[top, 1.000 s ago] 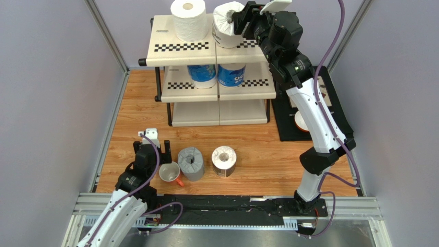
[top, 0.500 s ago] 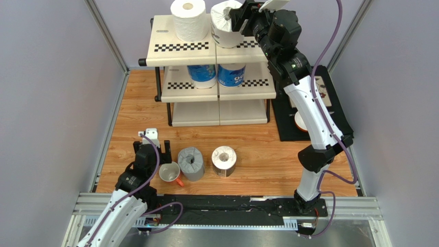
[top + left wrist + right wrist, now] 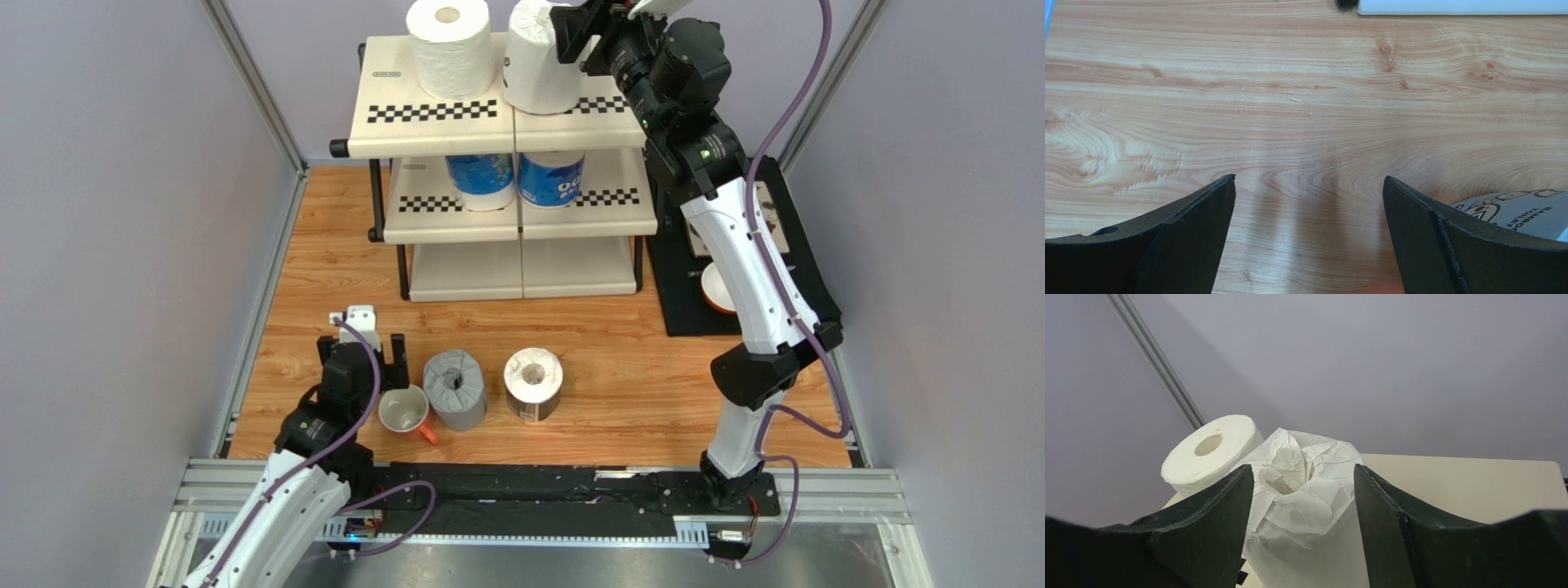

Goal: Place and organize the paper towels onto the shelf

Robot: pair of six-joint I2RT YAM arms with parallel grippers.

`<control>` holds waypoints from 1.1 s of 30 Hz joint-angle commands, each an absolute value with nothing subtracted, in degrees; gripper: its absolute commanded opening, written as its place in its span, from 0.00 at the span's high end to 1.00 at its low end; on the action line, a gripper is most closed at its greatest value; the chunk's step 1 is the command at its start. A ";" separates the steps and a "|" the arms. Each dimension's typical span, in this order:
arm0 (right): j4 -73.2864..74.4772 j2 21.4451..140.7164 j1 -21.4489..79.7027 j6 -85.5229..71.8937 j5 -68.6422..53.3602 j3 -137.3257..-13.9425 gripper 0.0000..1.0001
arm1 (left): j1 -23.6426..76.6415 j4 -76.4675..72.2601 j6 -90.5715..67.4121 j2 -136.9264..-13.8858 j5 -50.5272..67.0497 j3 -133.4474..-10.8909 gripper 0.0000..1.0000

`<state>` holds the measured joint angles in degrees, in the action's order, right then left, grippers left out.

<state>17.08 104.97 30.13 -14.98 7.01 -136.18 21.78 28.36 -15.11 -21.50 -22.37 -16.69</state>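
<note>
The crumpled roll (image 3: 1309, 539) stands upright inside the right gripper (image 3: 1303, 471), snug beside its white twin (image 3: 1207, 453) to keep the shelf (image 3: 1462, 478) tidy, though I can't tell if it's pinched; the left gripper (image 3: 1309, 179) hangs wide open.

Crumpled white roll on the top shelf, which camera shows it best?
Right wrist: the crumpled white roll sits close up, folds clear. Top external shows it small, cropped at the top edge. Left wrist misses it.

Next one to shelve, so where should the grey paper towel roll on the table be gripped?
The grey roll's upright side walls, from above, jaws front and back: the mug crowds its left, the dark-wrapped roll stands to its right.
</note>
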 commanded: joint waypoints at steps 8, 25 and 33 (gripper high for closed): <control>7.74 95.90 29.71 -15.47 4.40 -126.31 0.36 | 21.71 28.21 -15.21 -21.80 -22.32 -18.81 0.02; 2.28 64.08 29.71 -17.84 6.59 -91.85 0.36 | 21.71 33.04 -14.85 -15.21 -30.24 -36.81 0.02; 5.36 59.60 29.62 -16.70 6.50 -86.93 0.36 | 21.71 31.99 -21.26 -16.52 -19.70 -51.67 0.01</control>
